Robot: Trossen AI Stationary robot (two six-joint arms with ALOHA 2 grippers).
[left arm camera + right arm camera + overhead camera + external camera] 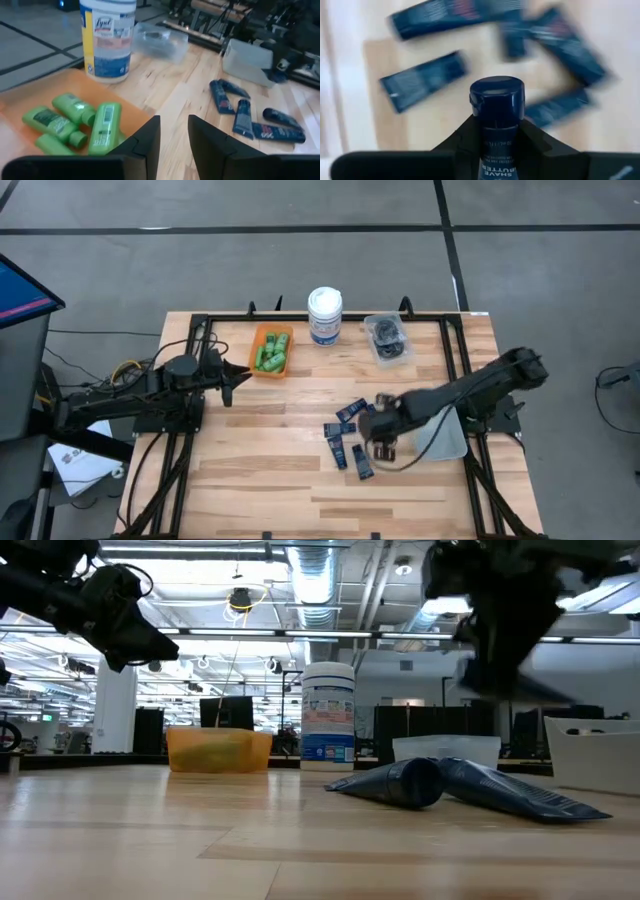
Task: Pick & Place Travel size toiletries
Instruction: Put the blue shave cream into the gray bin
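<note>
A navy tube [497,125] is gripped by the right pincer [383,442], the fingers being clamped on the tube body just below its cap, as the right wrist view shows. The pincer is positioned over the cluster of loose navy tubes [345,442] lying on the tabletop [270,450], beside the clear bin [447,435] at the right edge. Because the tube is grasped near the cap only (the lower body is not seen), it may be swung or slipped out during transfer, and a drop onto the cluster would scatter the tubes lying there. The loose tubes lie close together, some touching or overlapping, so a neighbour could be dragged or nudged if the pincer is lowered again without clearance. A misjudged release over the rim of the clear bin could leave the tube resting on the wall or falling outside. The left pincer [172,142] is held parted and empty above the near corner of the orange bin [271,350], where the green bottles [75,122] are already stowed; a sweep of that arm could strike the white canister [324,315] standing just beside the bin. Black discs are seen in the second clear bin [388,340] at the rear.
</note>
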